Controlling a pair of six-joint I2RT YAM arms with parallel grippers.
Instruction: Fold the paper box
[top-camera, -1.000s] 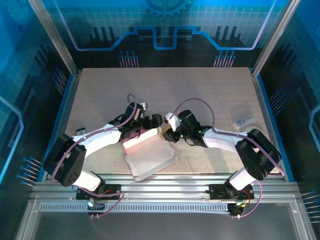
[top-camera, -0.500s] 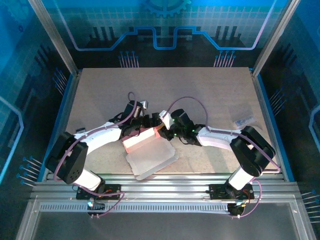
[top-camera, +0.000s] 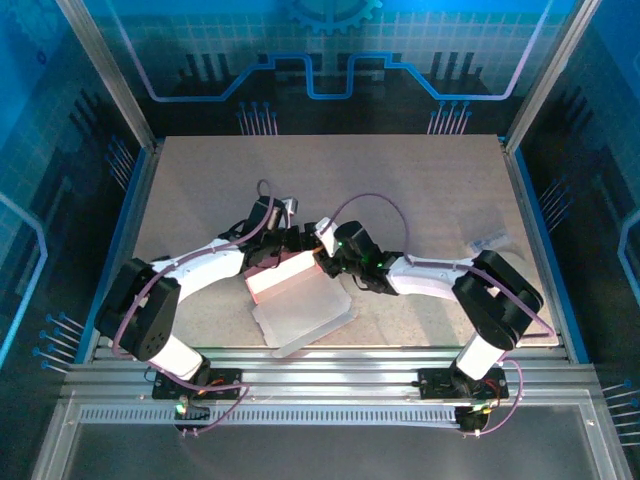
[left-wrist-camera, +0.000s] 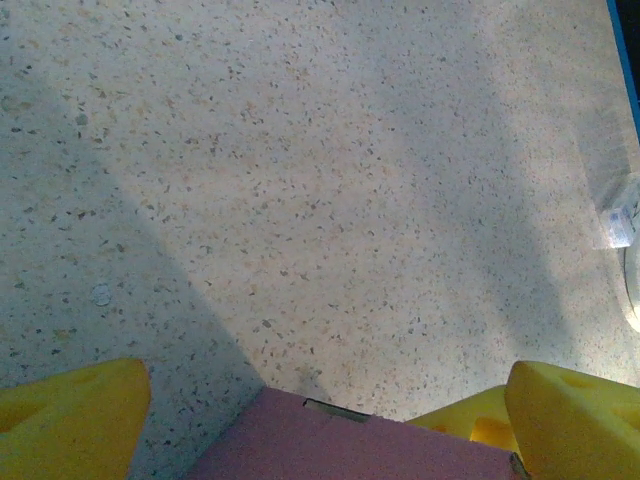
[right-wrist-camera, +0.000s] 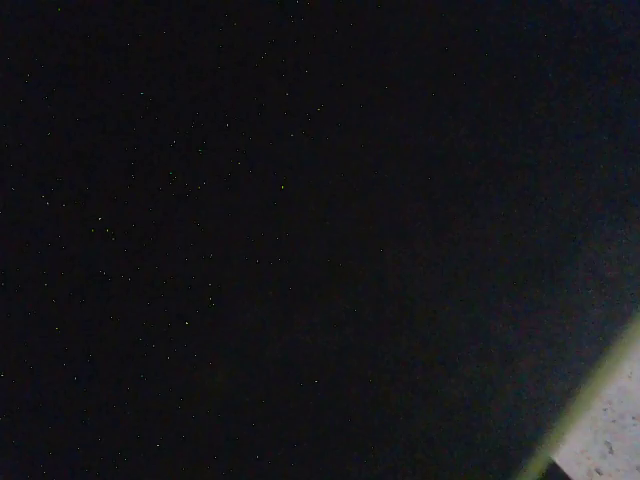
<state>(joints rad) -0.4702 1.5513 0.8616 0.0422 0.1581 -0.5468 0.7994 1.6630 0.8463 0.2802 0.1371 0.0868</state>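
- The left gripper (top-camera: 292, 244) is hanging over the far edge of the box (top-camera: 300, 315); in the left wrist view its yellow fingers (left-wrist-camera: 70, 415) are standing spread wide, and the box (left-wrist-camera: 350, 445) is showing its pink top edge between them.
- The left finger is standing apart from that edge, with bare table (left-wrist-camera: 300, 200) between; the right finger is sitting at the edge's corner, touching or just beside, I cannot tell which.
- The right gripper (top-camera: 322, 262) is reaching in from the right to the box's far right corner, meeting the upright pink wall; whether its jaws are pressed together or pinching the card I cannot tell; the right wrist view is showing near-black, with a sliver of speckled table (right-wrist-camera: 612, 445) at its lower right.
- The box is lying on the table (top-camera: 400, 180) left of centre, toward the near edge, between the two arms.
- One long wall is standing upright along the far side, glowing pink; a pale whitish panel is lying flat on the near side, skewed to the table's edge, with creased borders.
- A small pale packet (top-camera: 490, 242) is lying well apart, by the right edge.
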